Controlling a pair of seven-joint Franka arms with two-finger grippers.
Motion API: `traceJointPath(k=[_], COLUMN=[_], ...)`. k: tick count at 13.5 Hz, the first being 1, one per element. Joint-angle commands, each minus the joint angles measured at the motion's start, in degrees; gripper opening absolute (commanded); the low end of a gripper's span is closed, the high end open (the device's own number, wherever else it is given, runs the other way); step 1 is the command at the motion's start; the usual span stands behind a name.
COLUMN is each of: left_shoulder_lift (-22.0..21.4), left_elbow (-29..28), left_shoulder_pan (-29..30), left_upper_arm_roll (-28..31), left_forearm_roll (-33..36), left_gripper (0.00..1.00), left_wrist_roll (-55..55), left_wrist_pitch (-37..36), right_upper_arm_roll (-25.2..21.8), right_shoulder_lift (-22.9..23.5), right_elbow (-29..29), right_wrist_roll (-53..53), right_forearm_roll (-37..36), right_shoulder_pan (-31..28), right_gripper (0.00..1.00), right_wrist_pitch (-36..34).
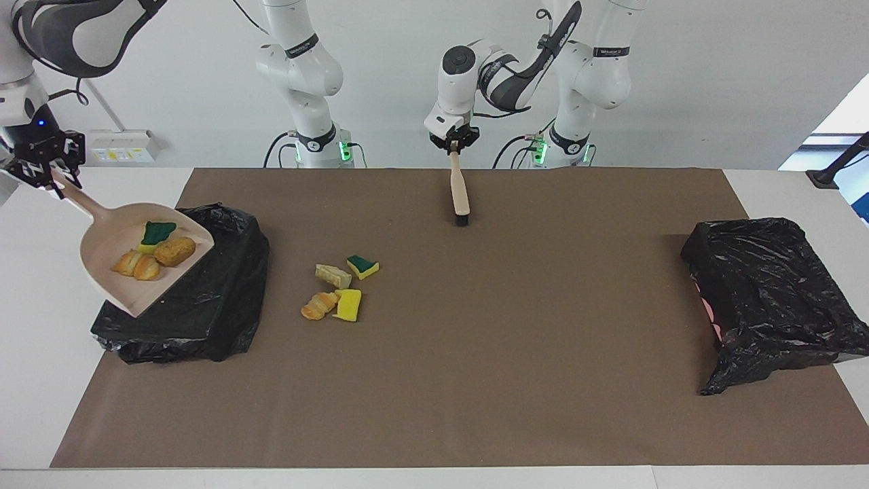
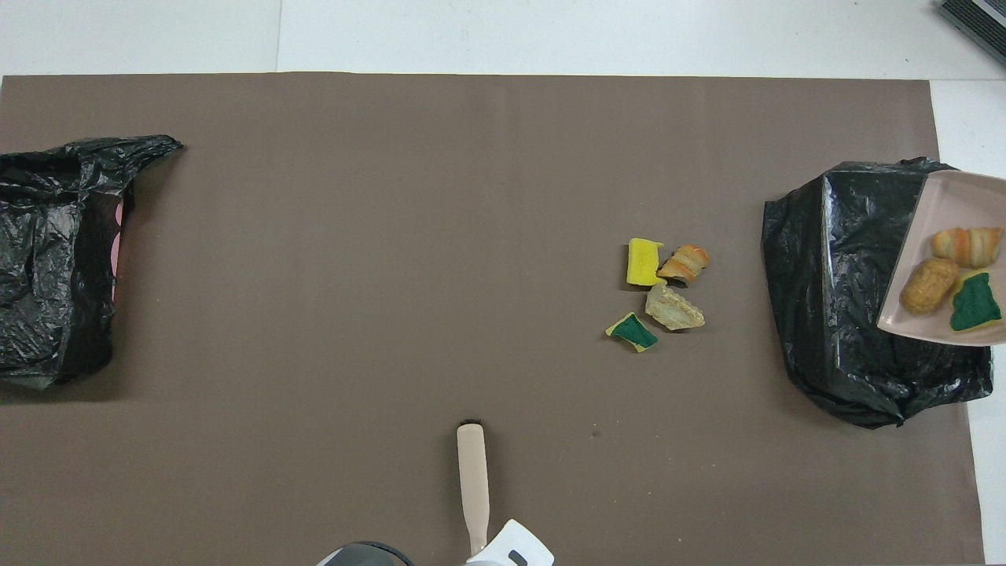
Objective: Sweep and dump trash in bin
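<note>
Brush (image 1: 460, 193): left gripper (image 1: 453, 142) fingers pinching its handle, bristles touching the table (image 1: 475, 353).
Loose trash (image 1: 339, 288): four scraps lying beside the lined bin (image 1: 204, 312).
Dustpan (image 1: 115, 285): carrying three scraps (image 1: 153, 251) over that bin, handle pinched by the right gripper (image 1: 41, 173), which shows only in the facing view.

Work surface and room, seen from two high cameras.
A brown mat (image 1: 475, 339) covers most of a white table (image 1: 41, 380), leaving bare white margins at its ends and edges. A plain white wall (image 1: 713, 81) rises at the robots' edge, carrying a white socket strip (image 1: 121, 145); daylight enters at one corner.
</note>
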Motion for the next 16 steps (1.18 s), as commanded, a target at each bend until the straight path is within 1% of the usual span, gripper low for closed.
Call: traceJointPath(k=[1,2,4,5,6,7,8,9,10,11,12,13,14,16], left_shoulder_lift=[-0.64,-0.29,-0.20,-0.20,0.06,0.67,1.90,2.78,3.05,3.75,5.32,7.60,10.49,14.55], left_elbow=[-1.12,-1.04,-1.04,-0.95,-0.60,0.01,1.85,3.69,5.54,7.56,10.45,14.13,18.52,28.27], left_shoulder_pan=[-1.15,-0.81,-0.63,-0.63,-0.54,-0.19,1.21,3.83,6.12,8.14,10.95,14.11,17.45,23.86], left_upper_arm_roll=[1.06,1.06,1.06,1.15,1.24,1.32,1.50,1.33,1.50,1.50,1.50,1.50,1.50,1.50], left_forearm_roll=[-1.00,-1.00,-1.00,-1.00,-1.00,-0.82,-0.56,-0.04,1.10,4.33,9.50,13.29,14.72,15.17], left_gripper=[0.34,0.35,0.44,0.54,0.70,0.80,0.97,1.00,1.00,1.00,1.00,1.00,1.00,1.00], left_wrist_roll=[0.44,0.36,0.44,0.44,0.44,1.40,4.81,8.93,11.67,13.17,14.76,17.64,20.11,24.24], left_wrist_pitch=[1.18,1.10,1.18,1.18,1.01,0.92,0.40,0.39,0.22,0.13,-0.39,-0.92,-1.53,-4.69], right_upper_arm_roll=[0.38,0.38,0.47,0.55,0.99,1.17,1.17,1.26,1.26,1.26,1.26,1.34,1.35,1.43], right_shoulder_lift=[0.16,0.16,0.16,0.42,0.94,1.04,1.30,1.91,2.09,2.18,1.92,1.48,1.22,0.60], right_elbow=[0.52,0.52,0.52,0.87,0.87,0.96,0.96,1.04,1.74,1.75,1.75,2.01,3.06,3.24], right_wrist_roll=[-6.09,-9.16,-14.09,-14.54,-14.37,-14.02,-13.50,-12.97,-12.62,-12.44,-11.57,-11.04,-11.03,-11.64], right_forearm_roll=[-1.37,-1.46,-1.90,-2.42,-3.99,-6.79,-9.87,-12.85,-15.93,-20.22,-25.14,-28.50,-29.40,-30.02], right_shoulder_pan=[-0.26,-0.26,0.00,0.26,0.44,0.87,1.57,2.45,3.42,4.73,6.66,7.90,8.26,8.70], right_gripper=[0.00,0.00,0.00,0.00,0.00,0.00,0.00,0.00,0.00,0.00,0.00,0.00,0.00,0.00], right_wrist_pitch=[0.45,0.36,0.36,0.44,0.44,0.53,0.53,0.62,1.32,2.37,2.99,2.91,2.38,2.11])
